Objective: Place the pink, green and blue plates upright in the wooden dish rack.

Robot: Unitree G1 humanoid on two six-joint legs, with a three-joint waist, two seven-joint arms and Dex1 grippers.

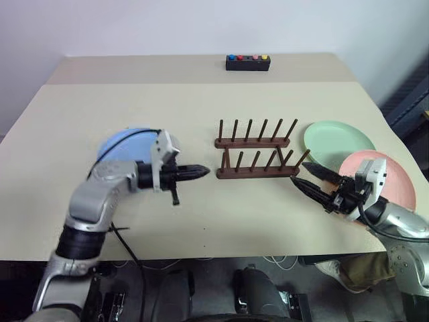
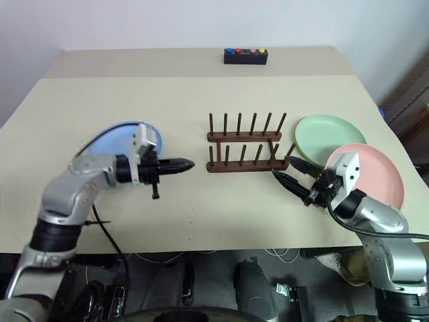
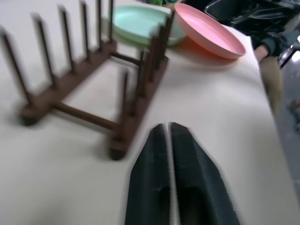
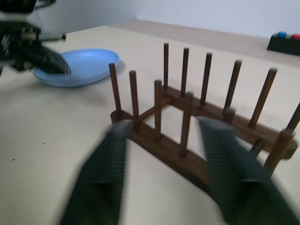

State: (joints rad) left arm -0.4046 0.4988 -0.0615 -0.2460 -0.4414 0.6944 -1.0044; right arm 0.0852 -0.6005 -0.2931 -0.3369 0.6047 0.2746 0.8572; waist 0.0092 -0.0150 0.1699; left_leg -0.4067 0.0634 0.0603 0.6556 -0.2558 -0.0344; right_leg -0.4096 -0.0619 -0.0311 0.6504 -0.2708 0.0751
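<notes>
Nearest the camera, left gripper (image 1: 201, 172) pinched fully shut on nothing, hovering over bare table (image 1: 201, 107) and aimed sideways at the wooden dish rack (image 1: 257, 158); blue plate (image 1: 124, 143) lying flat just behind that arm. Over on the other side, right gripper (image 1: 307, 178) with fingers parted, empty, tips just beside the rack's near corner, touching or not impossible to say. Rack standing mid-table, every slot vacant. Green plate (image 1: 338, 143) flat beside the rack's right end, pink plate (image 1: 379, 178) overlapping its near edge, partly under the right wrist. Nothing racked yet, so by the look of it, first pick not yet begun. Best bet: reopen the shut fingers, come in low at a plate's rim, pinch the lip firmly, tip it up on edge before travelling, then lower between two pegs. Worth watching: rack is light and could slide if nudged. Black button box (image 1: 248, 62) far back, out of play
</notes>
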